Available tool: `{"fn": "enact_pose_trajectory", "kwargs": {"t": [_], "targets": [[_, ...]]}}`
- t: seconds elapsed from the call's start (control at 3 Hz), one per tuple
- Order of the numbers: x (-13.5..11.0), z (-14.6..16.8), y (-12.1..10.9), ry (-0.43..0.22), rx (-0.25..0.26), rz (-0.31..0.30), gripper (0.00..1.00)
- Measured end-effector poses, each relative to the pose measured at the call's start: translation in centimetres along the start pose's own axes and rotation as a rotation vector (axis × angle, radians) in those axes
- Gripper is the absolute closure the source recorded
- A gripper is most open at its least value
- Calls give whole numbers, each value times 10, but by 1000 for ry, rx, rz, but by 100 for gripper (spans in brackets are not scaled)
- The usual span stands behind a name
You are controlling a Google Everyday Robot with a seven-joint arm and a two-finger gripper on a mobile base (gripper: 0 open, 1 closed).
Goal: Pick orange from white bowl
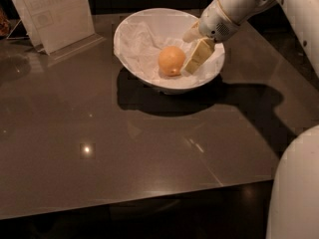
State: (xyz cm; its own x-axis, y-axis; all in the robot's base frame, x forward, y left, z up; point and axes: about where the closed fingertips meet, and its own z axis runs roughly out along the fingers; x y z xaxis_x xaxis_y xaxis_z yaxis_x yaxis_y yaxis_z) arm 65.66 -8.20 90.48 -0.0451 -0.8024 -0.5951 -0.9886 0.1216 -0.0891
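Observation:
The orange [171, 60] lies on crumpled white paper inside the white bowl [130, 26], near its middle. The bowl stands at the back of the dark table. My gripper [192, 46] reaches down into the bowl from the upper right. It is open. One cream finger [199, 57] points down just right of the orange, close to it or touching it. The other finger [191, 33] is higher, above the bowl's right side. The orange is not held.
A clear acrylic sign stand [51, 14] stands at the back left of the table [149, 148]. The robot's white body [296, 188] fills the lower right corner. The table's front edge runs along the bottom.

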Motion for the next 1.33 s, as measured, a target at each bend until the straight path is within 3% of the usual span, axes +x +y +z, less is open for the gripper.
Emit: {"fn": "enact_pose_trajectory", "kwargs": {"t": [0.33,0.67,1.33], "targets": [[0,0,0,0,0,0,13],[2,12,-5,-20,-14,13,0],[-5,48,-17,-39,-79,5,0]]}}
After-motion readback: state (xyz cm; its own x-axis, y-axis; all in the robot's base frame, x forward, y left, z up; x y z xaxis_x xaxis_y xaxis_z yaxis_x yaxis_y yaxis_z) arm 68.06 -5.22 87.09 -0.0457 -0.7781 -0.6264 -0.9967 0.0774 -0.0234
